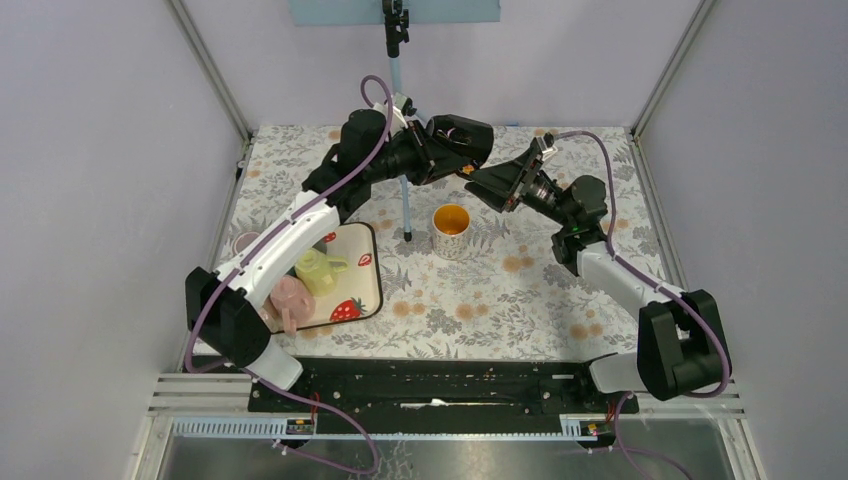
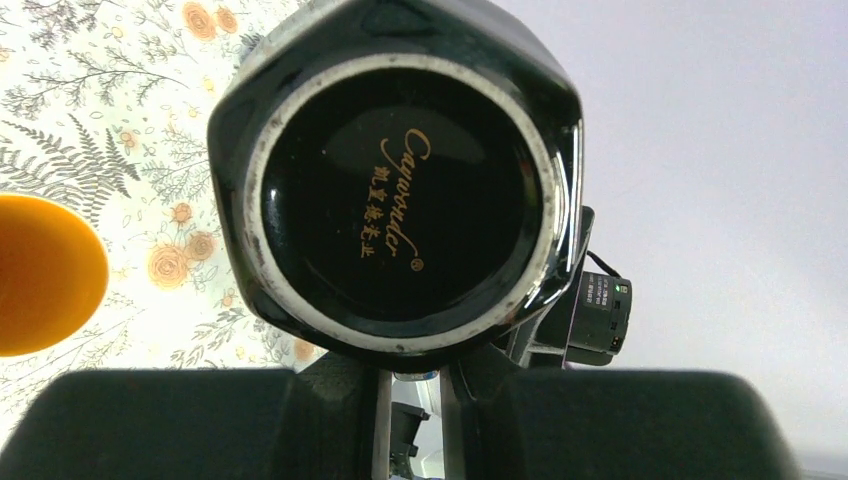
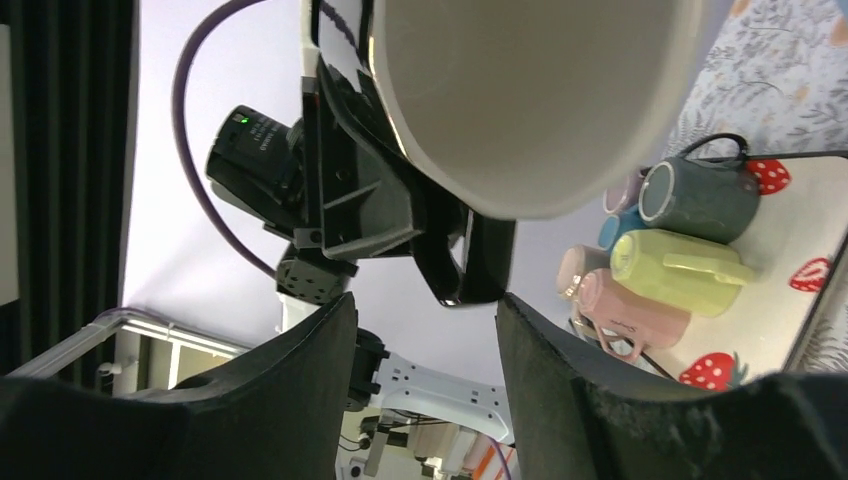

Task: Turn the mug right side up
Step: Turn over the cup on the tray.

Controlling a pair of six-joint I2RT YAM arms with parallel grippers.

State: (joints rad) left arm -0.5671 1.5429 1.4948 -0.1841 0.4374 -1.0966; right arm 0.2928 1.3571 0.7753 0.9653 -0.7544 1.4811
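**Black mug held aloft in the left fingers, right fingers spread at its handle**

The left gripper (image 1: 440, 152) is closed on the mug (image 1: 463, 134), which hangs in the air on its side, clear of the table (image 1: 520, 290). From the left wrist, the mug's glossy black base (image 2: 400, 190) with its gold lettering sits just beyond the fingers (image 2: 335, 395) and faces the camera.

The right gripper (image 1: 492, 182) faces the mug's white mouth (image 3: 520, 90). Its fingers (image 3: 290, 400) are spread wide and hold nothing. The black handle (image 3: 485, 250) hangs just past the gap between them, not touching either one.

Below both grippers, an orange-lined cup (image 1: 451, 224) stands upright. Well beyond the right fingers, a strawberry tray (image 3: 800, 230) carries grey (image 3: 700, 195), yellow-green (image 3: 670, 265) and pink (image 3: 630, 310) mugs.
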